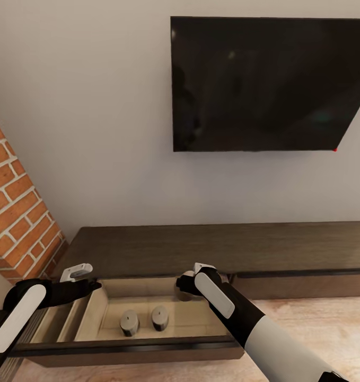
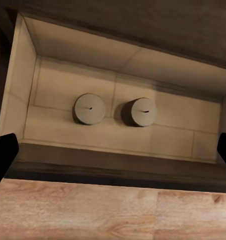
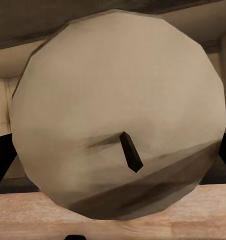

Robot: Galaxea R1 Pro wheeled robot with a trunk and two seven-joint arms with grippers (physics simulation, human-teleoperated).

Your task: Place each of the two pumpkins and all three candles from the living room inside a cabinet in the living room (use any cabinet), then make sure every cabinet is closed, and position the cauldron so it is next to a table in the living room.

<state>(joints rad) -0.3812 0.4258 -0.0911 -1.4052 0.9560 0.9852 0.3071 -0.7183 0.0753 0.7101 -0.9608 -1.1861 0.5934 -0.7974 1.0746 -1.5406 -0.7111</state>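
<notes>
My right fingers (image 1: 186, 284) are clamped on the third candle (image 3: 118, 115), its flat top and dark wick right up against my right wrist camera, a dark fingertip showing at either side of it. I hold it over the back of the open drawer (image 1: 132, 347) of the cabinet (image 1: 222, 246), so that letting go should drop it onto the tan floor inside and not onto the dark top.

To the left of and below these fingers, nearer the drawer's front edge, the other two candles (image 1: 144, 320) stand upright side by side, close but apart. In my left wrist view one candle (image 2: 90, 108) and its neighbour (image 2: 141, 112) sit mid-drawer with bare floor all around, so there is room for the third behind them.

My left fingers (image 1: 92, 285) hang apart and empty over the drawer's left end, well clear of the candles; I judge they wait there to push the front shut afterwards.

By my reckoning the candles are nearly done. The risk is the candle tipping on landing or knocking its fellows, so I would lower it before letting go.
</notes>
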